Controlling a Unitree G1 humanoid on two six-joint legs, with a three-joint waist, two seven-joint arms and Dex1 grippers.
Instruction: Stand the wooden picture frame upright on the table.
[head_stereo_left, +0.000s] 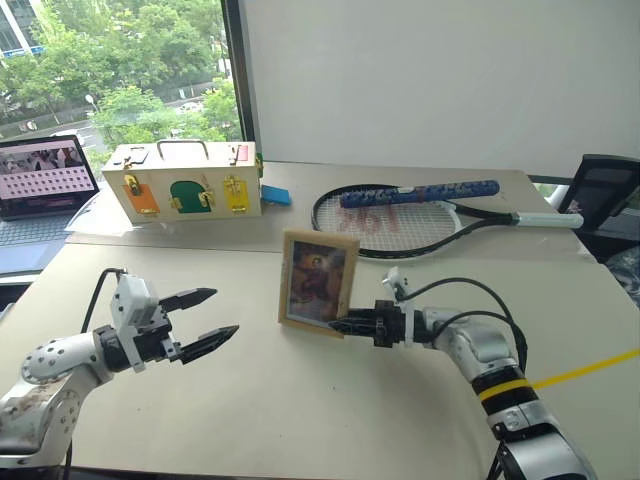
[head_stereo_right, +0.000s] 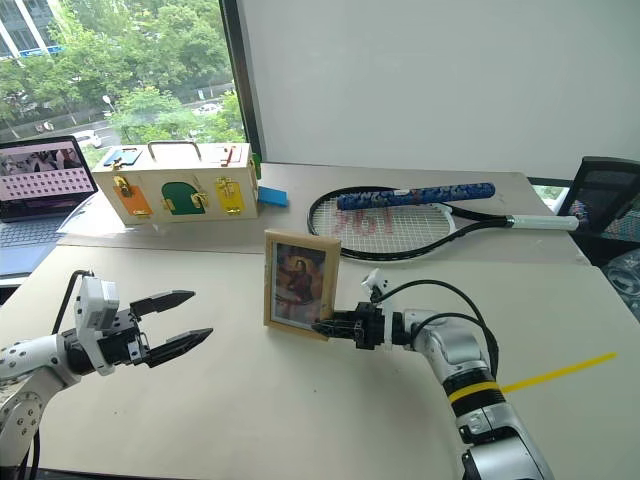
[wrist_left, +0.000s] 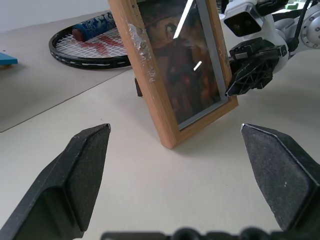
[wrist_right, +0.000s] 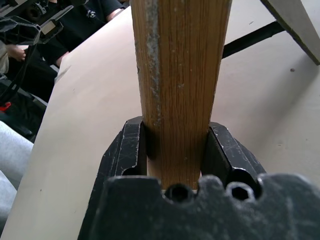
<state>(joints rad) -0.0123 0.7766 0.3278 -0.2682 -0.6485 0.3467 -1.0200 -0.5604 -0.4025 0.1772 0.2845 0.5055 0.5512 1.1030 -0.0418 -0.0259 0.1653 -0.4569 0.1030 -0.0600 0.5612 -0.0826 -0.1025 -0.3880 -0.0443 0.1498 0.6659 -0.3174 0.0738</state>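
The wooden picture frame (head_stereo_left: 318, 280) stands nearly upright in the middle of the table (head_stereo_left: 300, 420), its dark portrait facing me and its lower edge at the tabletop. My right gripper (head_stereo_left: 345, 325) is shut on the frame's lower right corner, and its fingers (wrist_right: 131, 150) clamp the wood edge (wrist_right: 180, 75) from both sides. My left gripper (head_stereo_left: 226, 311) hangs open to the left of the frame, pointing at it with a clear gap between. From the left wrist, the frame (wrist_left: 170, 75) leans slightly and a dark stand shows behind it.
A pale wooden box with coloured doors (head_stereo_left: 183, 180) and a small blue object (head_stereo_left: 276, 195) sit at the back left. A tennis racket (head_stereo_left: 400, 215) lies behind the frame. A laptop (head_stereo_left: 40, 180) is at far left, a black chair (head_stereo_left: 605, 190) at far right, and yellow tape (head_stereo_left: 590, 368) on the right.
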